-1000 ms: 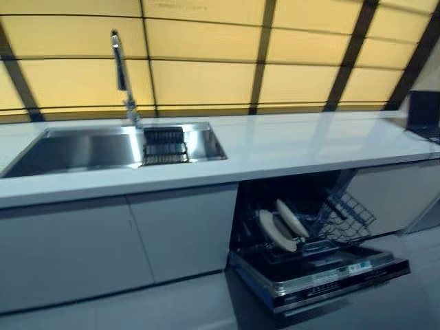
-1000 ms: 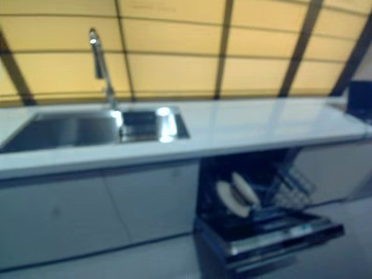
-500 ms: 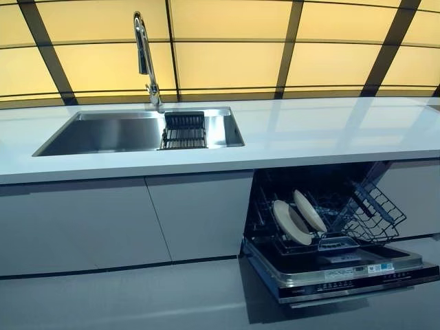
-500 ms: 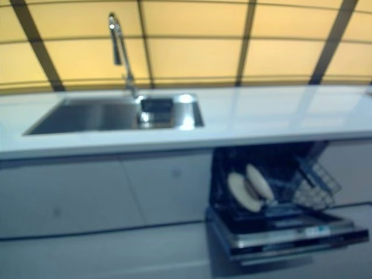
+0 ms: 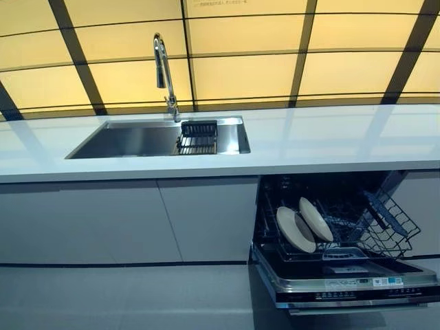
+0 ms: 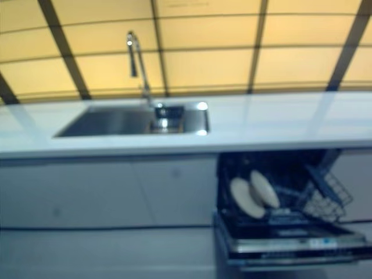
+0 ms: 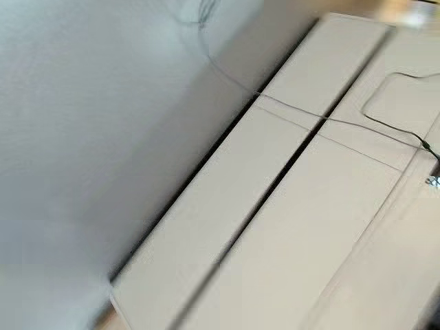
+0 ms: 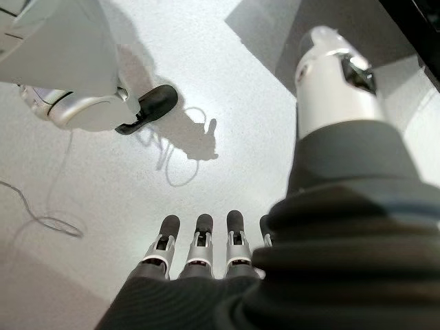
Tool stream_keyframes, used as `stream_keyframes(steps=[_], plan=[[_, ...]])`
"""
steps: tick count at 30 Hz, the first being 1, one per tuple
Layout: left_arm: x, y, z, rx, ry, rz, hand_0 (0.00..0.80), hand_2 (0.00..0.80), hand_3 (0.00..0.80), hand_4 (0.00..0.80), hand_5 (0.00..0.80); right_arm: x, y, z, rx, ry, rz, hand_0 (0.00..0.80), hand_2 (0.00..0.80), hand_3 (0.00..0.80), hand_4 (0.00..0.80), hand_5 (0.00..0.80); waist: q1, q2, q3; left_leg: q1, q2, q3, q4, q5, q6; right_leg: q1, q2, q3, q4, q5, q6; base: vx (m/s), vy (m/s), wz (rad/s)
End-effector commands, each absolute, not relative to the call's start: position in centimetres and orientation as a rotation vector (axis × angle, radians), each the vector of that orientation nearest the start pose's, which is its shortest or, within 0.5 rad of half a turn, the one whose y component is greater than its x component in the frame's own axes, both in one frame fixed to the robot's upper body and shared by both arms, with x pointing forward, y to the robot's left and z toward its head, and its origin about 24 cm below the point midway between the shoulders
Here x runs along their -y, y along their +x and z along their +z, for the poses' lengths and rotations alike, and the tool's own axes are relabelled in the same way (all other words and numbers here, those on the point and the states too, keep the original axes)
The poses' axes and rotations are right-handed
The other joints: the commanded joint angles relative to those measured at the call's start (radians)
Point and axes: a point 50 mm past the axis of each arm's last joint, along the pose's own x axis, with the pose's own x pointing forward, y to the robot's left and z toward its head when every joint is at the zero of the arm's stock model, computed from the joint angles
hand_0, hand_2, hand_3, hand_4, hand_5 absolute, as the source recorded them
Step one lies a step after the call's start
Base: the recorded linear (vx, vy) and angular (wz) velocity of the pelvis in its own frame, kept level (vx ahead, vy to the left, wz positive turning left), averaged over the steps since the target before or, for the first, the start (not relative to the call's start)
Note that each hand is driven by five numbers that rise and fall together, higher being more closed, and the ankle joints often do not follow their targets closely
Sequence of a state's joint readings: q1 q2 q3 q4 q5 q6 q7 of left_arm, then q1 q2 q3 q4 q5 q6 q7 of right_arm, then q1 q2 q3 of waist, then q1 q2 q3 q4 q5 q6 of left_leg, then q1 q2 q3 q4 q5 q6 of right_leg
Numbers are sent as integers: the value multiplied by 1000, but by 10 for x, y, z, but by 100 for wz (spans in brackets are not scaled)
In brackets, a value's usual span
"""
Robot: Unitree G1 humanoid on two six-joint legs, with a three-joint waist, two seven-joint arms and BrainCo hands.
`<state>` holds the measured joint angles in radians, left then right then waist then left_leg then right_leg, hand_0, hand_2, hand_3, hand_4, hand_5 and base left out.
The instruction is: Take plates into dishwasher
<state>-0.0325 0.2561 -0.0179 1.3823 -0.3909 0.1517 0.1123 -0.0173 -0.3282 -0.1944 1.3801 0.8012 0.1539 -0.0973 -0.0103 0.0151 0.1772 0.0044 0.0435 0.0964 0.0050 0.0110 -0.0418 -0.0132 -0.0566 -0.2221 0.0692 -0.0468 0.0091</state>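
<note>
Long white surface [image 5: 330,141] over an open dishwasher [image 5: 344,275], two round cream plates [image 5: 304,223] standing tilted on edge in its lower rack, well away from the right hand [image 8: 206,254], fingers [image 8: 199,237] straight, holding nothing; left hand unseen.

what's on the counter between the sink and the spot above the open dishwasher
Nothing. In the left eye view the white countertop is bare from the sink rightward, above the open dishwasher holding two plates.
</note>
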Motion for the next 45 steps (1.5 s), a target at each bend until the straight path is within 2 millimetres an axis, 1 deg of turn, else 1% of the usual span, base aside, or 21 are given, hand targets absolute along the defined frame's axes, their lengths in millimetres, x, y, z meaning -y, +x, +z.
stream_keyframes(steps=[1, 4, 6, 9, 15, 16, 18, 19, 24, 25, 27, 29, 32, 35, 36, 37, 38, 40, 41, 44, 45], plan=[[-259, 47, -164, -1450, -15, 504, 0, 0, 0, 0, 0, 291, 55, -152, -1220, 565, -960, 0, 0, 0, 0, 0, 1, -5, 20, -13, -66, -27, 63, -58, 27, 24, -3, 41, -42, 36, 28, -91, -15, 0], [-263, 52, -162, -1420, -6, 485, 0, 0, 0, 0, 0, 295, 60, -150, -1189, 611, -1003, 0, 0, 0, 0, 0, 4, 8, 38, -35, -82, -31, 65, -55, 34, -5, -6, 43, -36, 43, 28, -167, -7, -4], [-262, 54, -163, -1408, -17, 480, 0, 0, 0, 0, 0, 296, 66, -149, -1176, 621, -1018, 0, 0, 0, 0, 0, 2, 22, 57, -49, -86, -18, 77, -59, 34, -17, -13, 39, -28, 39, 26, -165, 39, -5], [-257, 64, -163, -1381, -13, 443, 0, 0, 0, 0, 0, 300, 79, -144, -1131, 662, -1054, 0, 0, 0, 0, 0, -4, 49, 97, -81, -92, -5, 124, -66, 33, -45, -28, 41, 6, 31, 20, -139, 59, -6], [-248, 77, -163, -1341, -21, 407, 0, 0, 0, 0, 0, 306, 85, -140, -1085, 699, -1084, 0, 0, 0, 0, 0, -21, 81, 125, -98, -100, 3, 155, -74, 34, -65, -42, 55, 35, 19, 17, -58, 73, -1], [-244, 84, -163, -1320, -35, 391, 0, 0, 0, 0, 0, 310, 90, -137, -1058, 708, -1096, 0, 0, 0, 0, 0, -28, 98, 141, -112, -106, 8, 176, -80, 37, -82, -50, 60, 58, 10, 13, -102, 113, -2], [-239, 91, -162, -1295, -41, 369, 0, 0, 0, 0, 0, 315, 98, -133, -1003, 744, -1104, 0, 0, 0, 0, 0, -32, 118, 162, -139, -113, 12, 217, -91, 41, -114, -62, 63, 102, -5, 8, -147, 112, -3], [-237, 97, -161, -1273, -48, 356, 0, 0, 0, 0, 0, 319, 111, -128, -932, 790, -1105, 0, 0, 0, 0, 0, -34, 133, 185, -167, -118, 13, 260, -100, 43, -149, -73, 66, 147, -17, 2, -145, 81, -3], [-235, 102, -160, -1256, -62, 347, 0, 0, 0, 0, 0, 327, 132, -118, -785, 867, -1103, 0, 0, 0, 0, 0, -42, 157, 214, -219, -119, 22, 346, -120, 46, -214, -91, 71, 242, -52, -11, -85, 55, -2], [-234, 103, -160, -1252, -66, 350, 0, 0, 0, 0, 0, 329, 139, -114, -732, 900, -1101, 0, 0, 0, 0, 0, -45, 162, 223, -240, -119, 27, 382, -132, 48, -240, -97, 74, 286, -70, -17, -75, 65, -4], [-235, 101, -161, -1241, -88, 366, 0, 0, 0, 0, 0, 331, 156, -106, -608, 975, -1071, 0, 0, 0, 0, 0, -48, 165, 239, -299, -116, 43, 497, -188, 57, -312, -112, 90, 423, -134, -31, -60, 60, -3], [-235, 99, -161, -1239, -102, 372, 0, 0, 0, 0, 0, 332, 170, -98, -511, 1041, -1034, 0, 0, 0, 0, 0, -46, 162, 246, -344, -111, 55, 586, -228, 67, -363, -123, 93, 524, -173, -43, -19, 12, 2], [-233, 98, -161, -1244, -107, 368, 0, 0, 0, 0, 0, 335, 185, -89, -419, 1114, -1003, 0, 0, 0, 0, 0, -37, 157, 245, -391, -108, 60, 676, -265, 75, -410, -129, 97, 615, -210, -53, -8, -18, -8], [-232, 96, -162, -1250, -104, 361, 0, 0, 0, 0, 0, 337, 192, -83, -372, 1139, -989, 0, 0, 0, 0, 0, -32, 156, 244, -406, -109, 57, 709, -276, 76, -425, -132, 98, 650, -222, -56, 9, -11, 2], [-231, 93, -163, -1258, -107, 359, 0, 0, 0, 0, 0, 340, 202, -75, -313, 1165, -978, 0, 0, 0, 0, 0, -24, 156, 245, -427, -108, 55, 747, -285, 80, -447, -135, 99, 692, -234, -60, 18, -20, 5], [-231, 92, -163, -1258, -108, 358, 0, 0, 0, 0, 0, 342, 207, -70, -292, 1171, -977, 0, 0, 0, 0, 0, -21, 157, 246, -434, -108, 54, 759, -286, 81, -456, -137, 99, 706, -237, -62, 92, -29, 8], [-232, 92, -163, -1259, -108, 360, 0, 0, 0, 0, 0, 345, 216, -62, -256, 1184, -979, 0, 0, 0, 0, 0, -17, 159, 244, -438, -110, 46, 788, -318, 79, -465, -136, 109, 741, -267, -57, 73, -25, 10], [-234, 92, -162, -1259, -100, 361, 0, 0, 0, 0, 0, 349, 224, -53, -216, 1182, -981, 0, 0, 0, 0, 0, -11, 159, 243, -453, -111, 47, 809, -322, 80, -480, -139, 105, 760, -271, -57, -14, -33, 10], [-236, 92, -162, -1259, -95, 363, 0, 0, 0, 0, 0, 351, 227, -50, -199, 1185, -975, 0, 0, 0, 0, 0, -9, 158, 247, -465, -107, 57, 808, -300, 85, -487, -146, 93, 754, -248, -63, -90, -42, 8], [-241, 92, -161, -1263, -75, 369, 0, 0, 0, 0, 0, 353, 245, -32, -122, 1194, -917, 0, 0, 0, 0, 0, 1, 157, 252, -480, -107, 49, 831, -297, 85, -501, -150, 91, 778, -248, -63, -14, -46, 8], [-242, 92, -161, -1264, -74, 370, 0, 0, 0, 0, 0, 353, 246, -31, -119, 1190, -907, 0, 0, 0, 0, 0, 2, 157, 248, -473, -111, 38, 837, -319, 79, -495, -145, 100, 787, -269, -55, -14, -51, 8]])
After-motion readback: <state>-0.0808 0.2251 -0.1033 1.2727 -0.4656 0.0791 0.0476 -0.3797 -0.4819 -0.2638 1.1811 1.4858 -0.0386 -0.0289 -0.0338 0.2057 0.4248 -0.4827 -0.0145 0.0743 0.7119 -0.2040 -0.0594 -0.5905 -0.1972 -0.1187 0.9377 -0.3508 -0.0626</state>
